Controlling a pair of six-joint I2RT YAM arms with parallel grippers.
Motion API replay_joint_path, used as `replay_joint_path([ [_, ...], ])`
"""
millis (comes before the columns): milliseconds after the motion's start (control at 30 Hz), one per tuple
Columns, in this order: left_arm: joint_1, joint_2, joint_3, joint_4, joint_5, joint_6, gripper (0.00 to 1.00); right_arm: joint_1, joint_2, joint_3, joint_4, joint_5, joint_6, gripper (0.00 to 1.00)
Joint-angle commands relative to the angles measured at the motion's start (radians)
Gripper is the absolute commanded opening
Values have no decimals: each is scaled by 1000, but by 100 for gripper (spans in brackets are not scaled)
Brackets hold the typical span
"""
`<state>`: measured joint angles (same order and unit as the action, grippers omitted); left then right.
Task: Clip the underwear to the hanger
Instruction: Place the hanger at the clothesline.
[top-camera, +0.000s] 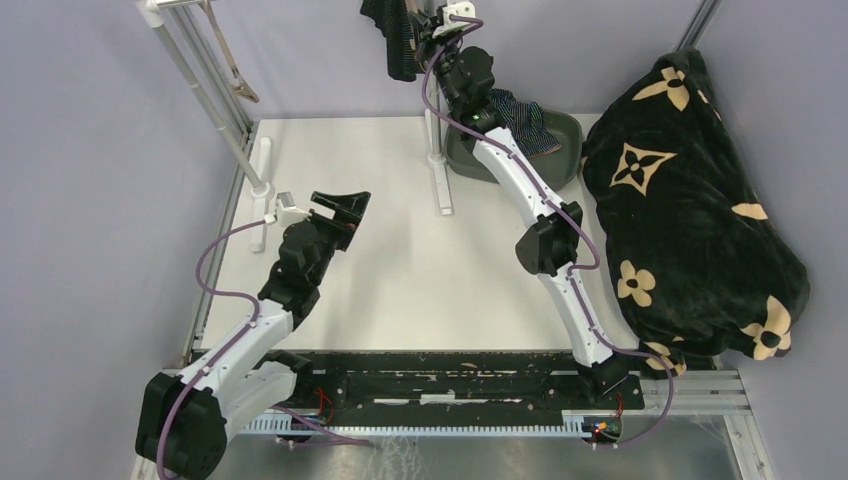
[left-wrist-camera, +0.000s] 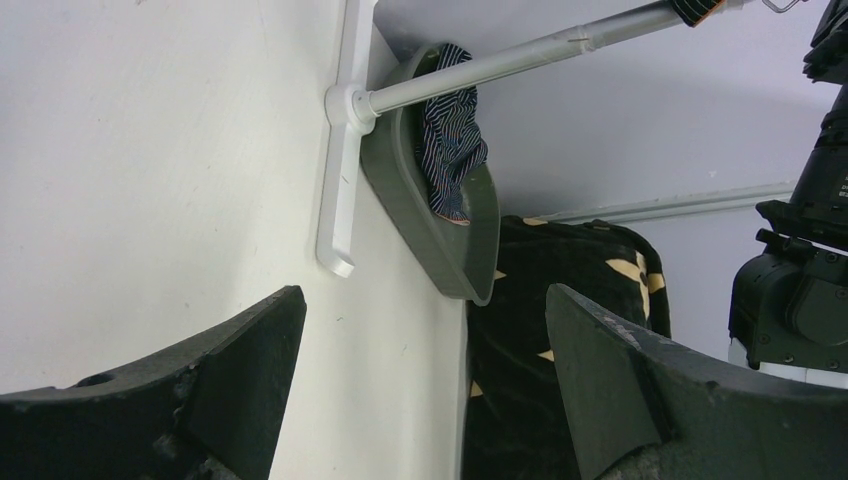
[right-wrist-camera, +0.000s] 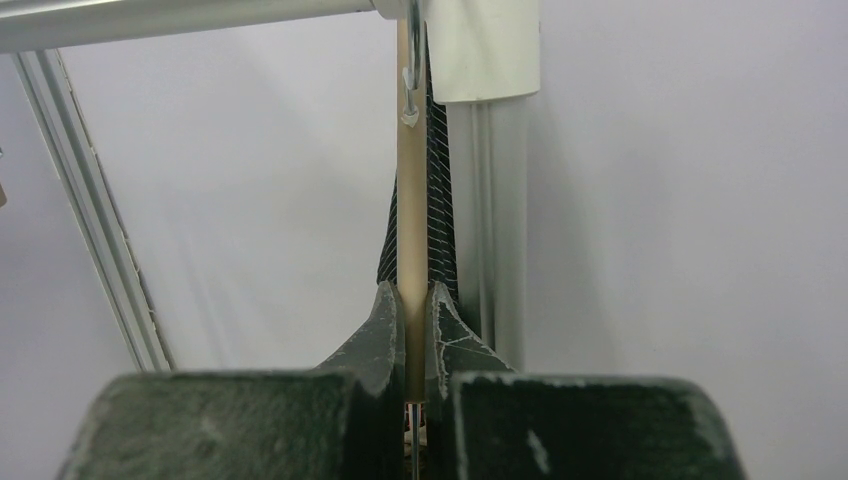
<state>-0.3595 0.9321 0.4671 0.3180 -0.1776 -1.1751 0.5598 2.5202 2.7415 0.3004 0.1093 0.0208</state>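
A black pinstriped underwear (top-camera: 396, 38) hangs from the tan wooden hanger (right-wrist-camera: 411, 200) on the rack's rail (right-wrist-camera: 180, 22) at the back. My right gripper (right-wrist-camera: 411, 291) is raised to the rail (top-camera: 441, 30) and shut on the hanger's edge, with the pinstriped cloth (right-wrist-camera: 440, 215) just behind the wood. A navy striped underwear (top-camera: 520, 118) lies in the grey-green basin (top-camera: 566, 150); it also shows in the left wrist view (left-wrist-camera: 450, 130). My left gripper (top-camera: 340, 208) is open and empty above the table's left part (left-wrist-camera: 425, 296).
A big black blanket with tan flowers (top-camera: 690, 200) fills the right side. The rack's white foot (top-camera: 438, 170) and pole (left-wrist-camera: 500, 62) stand beside the basin (left-wrist-camera: 440, 240). The rack's other end, with a brown hanger (top-camera: 232, 70), stands at the back left.
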Motion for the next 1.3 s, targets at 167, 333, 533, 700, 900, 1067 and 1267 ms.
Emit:
replay_joint_path([
  [167, 5, -21, -5, 9, -23, 44, 95, -5, -4, 58, 80, -19, 20, 1],
  [333, 5, -18, -3, 10, -26, 45, 95, -2, -3, 60, 84, -24, 31, 1],
  [533, 5, -10, -4, 15, -25, 45, 95, 2, 0, 58, 86, -31, 29, 1],
  [700, 6, -8, -5, 16, -25, 45, 95, 5, 6, 58, 89, -34, 30, 1],
  [900, 8, -7, -5, 18, -27, 44, 95, 7, 14, 60, 91, -35, 28, 1],
  [1067, 10, -7, -4, 18, -25, 45, 95, 9, 15, 60, 96, -33, 28, 1],
  [1267, 14, -10, -7, 17, -23, 45, 95, 8, 15, 59, 97, -34, 27, 1],
])
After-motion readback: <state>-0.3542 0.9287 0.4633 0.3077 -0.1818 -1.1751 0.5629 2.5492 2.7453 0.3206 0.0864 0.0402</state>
